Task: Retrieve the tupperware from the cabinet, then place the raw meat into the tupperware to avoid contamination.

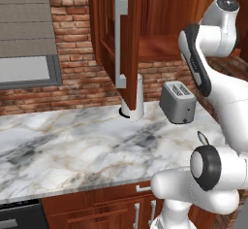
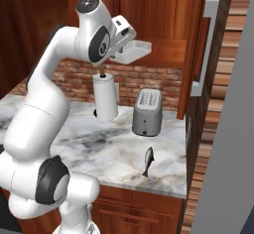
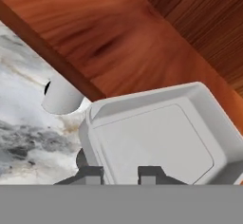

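The tupperware [image 2: 135, 51] is a shallow pale container sticking out past the front edge of the open cabinet's [image 2: 168, 10] lower shelf, above the counter. My gripper [image 2: 119, 49] is at its near end. In the hand view the tupperware [image 3: 156, 137] lies close below, and my gripper [image 3: 121, 173] is open at its near rim, one finger inside and one outside. The raw meat [image 2: 148, 161], a small dark fish-shaped piece, lies near the counter's front edge by the right end, also seen as the raw meat [image 1: 202, 137] beside my arm.
A grey toaster [image 2: 147, 111] and a white paper-towel roll [image 2: 105, 98] stand on the marble counter [image 2: 114, 153] under the cabinet. Both cabinet doors hang open: the left door [image 1: 128, 43] and the right door [image 2: 198, 44], with long silver handles. A brick wall [image 1: 77, 39] runs behind.
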Robot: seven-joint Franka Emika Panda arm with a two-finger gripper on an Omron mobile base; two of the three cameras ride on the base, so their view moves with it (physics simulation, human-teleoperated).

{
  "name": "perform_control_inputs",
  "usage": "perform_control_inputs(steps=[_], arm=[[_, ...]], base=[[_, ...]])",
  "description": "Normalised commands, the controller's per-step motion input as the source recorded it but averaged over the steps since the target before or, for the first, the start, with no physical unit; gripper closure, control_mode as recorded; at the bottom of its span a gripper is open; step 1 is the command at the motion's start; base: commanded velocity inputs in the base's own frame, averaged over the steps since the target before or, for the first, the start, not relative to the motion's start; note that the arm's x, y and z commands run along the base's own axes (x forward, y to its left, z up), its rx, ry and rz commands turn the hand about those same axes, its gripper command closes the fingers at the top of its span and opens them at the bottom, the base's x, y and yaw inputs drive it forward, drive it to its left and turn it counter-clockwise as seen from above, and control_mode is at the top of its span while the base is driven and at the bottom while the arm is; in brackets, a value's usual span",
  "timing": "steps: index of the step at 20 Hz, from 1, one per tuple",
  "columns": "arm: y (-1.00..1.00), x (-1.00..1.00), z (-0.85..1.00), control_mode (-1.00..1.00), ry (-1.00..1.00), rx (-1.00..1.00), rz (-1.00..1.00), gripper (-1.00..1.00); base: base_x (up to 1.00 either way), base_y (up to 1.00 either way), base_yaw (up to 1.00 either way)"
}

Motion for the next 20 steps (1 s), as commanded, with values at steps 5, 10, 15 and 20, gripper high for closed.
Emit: perform_control_inputs(steps=[5,10,15,20], arm=[[0.02,-0.89,-0.06,-1.00,0.02,-0.05,0.06,1.00],[0.00,-0.98,-0.08,-1.00,0.00,-0.05,0.06,1.00],[0.02,-0.94,-0.22,-1.00,0.07,-0.06,0.05,1.00],[0.09,-0.74,-0.56,-1.00,0.14,-0.06,0.07,1.00]], base=[[0.00,0.00,0.00],[0.00,0.00,0.00],[0.00,0.00,0.00],[0.00,0.00,0.00]])
